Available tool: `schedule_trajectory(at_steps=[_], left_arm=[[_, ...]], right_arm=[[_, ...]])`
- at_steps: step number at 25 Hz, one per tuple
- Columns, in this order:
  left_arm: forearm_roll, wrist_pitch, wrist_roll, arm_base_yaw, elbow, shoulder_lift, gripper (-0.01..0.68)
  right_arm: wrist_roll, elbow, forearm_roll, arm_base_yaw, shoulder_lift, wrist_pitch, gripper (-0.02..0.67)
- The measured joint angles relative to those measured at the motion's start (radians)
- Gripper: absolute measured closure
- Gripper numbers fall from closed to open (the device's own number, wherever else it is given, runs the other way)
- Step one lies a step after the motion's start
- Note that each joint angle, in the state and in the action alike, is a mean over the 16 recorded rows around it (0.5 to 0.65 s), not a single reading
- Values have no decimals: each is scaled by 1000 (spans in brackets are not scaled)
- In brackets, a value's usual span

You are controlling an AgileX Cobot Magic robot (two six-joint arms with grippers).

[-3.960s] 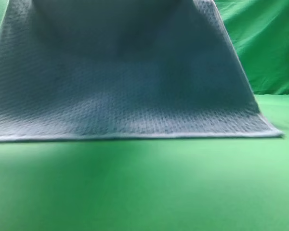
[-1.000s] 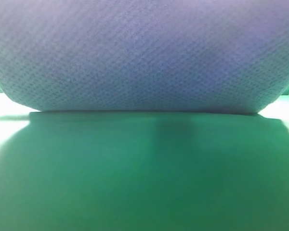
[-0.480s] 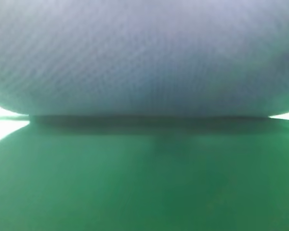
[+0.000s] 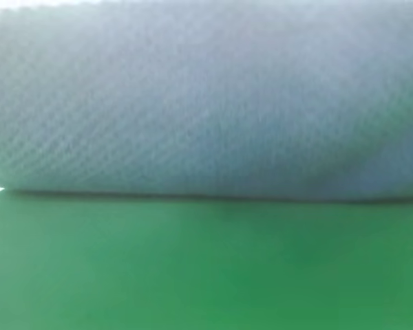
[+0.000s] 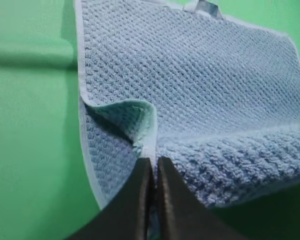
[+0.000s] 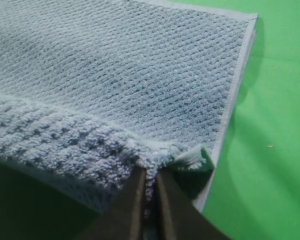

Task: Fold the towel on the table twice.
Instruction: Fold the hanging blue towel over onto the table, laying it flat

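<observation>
Both grippers pinch the towel: left gripper clamped on its hem at 6 o'clock, right gripper likewise, lifted edge doubled over the table.

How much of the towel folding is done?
No fold is finished yet. The left gripper and right gripper are each shut on the towel hem, carrying that edge above the part lying on the table. Laying it down and the second fold remain.
</observation>
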Motion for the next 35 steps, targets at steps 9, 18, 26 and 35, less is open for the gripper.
schedule_trajectory(at_steps=[9, 18, 26, 35], left_arm=[[-245, -109, 269, 0, -133, 247, 673], [-299, -152, 368, 0, -360, 494, 673], [-306, -173, 403, 1, -521, 690, 673], [-309, -206, 416, 2, -608, 815, 643]], right_arm=[[-40, -157, -11, -1, 259, -124, 649], [-78, -358, -25, -2, 510, -203, 649], [-92, -495, -31, -4, 687, -255, 649], [-94, -572, -35, -17, 815, -288, 646]])
